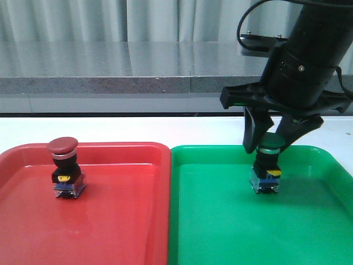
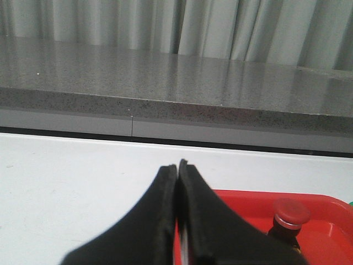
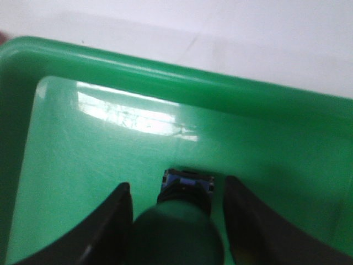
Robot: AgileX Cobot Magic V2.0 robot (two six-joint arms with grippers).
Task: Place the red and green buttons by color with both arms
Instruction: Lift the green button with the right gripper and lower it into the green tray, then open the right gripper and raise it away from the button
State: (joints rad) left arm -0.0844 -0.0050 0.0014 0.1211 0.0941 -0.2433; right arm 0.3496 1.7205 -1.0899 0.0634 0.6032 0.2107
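The red button (image 1: 65, 164) stands upright in the red tray (image 1: 127, 221), left of its middle; it also shows in the left wrist view (image 2: 290, 213). The green button (image 1: 267, 165) stands upright on the floor of the green tray (image 1: 220, 221). My right gripper (image 1: 269, 144) hangs over it, open, one finger on each side of the green cap. In the right wrist view the cap (image 3: 176, 234) sits between the spread fingers (image 3: 242, 221), with a gap on one side. My left gripper (image 2: 177, 165) is shut and empty over the white table near the red tray's edge; it is out of the front view.
The two trays lie side by side on a white table (image 1: 138, 130), their rims touching in the middle. A grey stone ledge (image 1: 110, 83) and curtains run along the back. The green tray's far rim (image 3: 165, 72) is just beyond the button.
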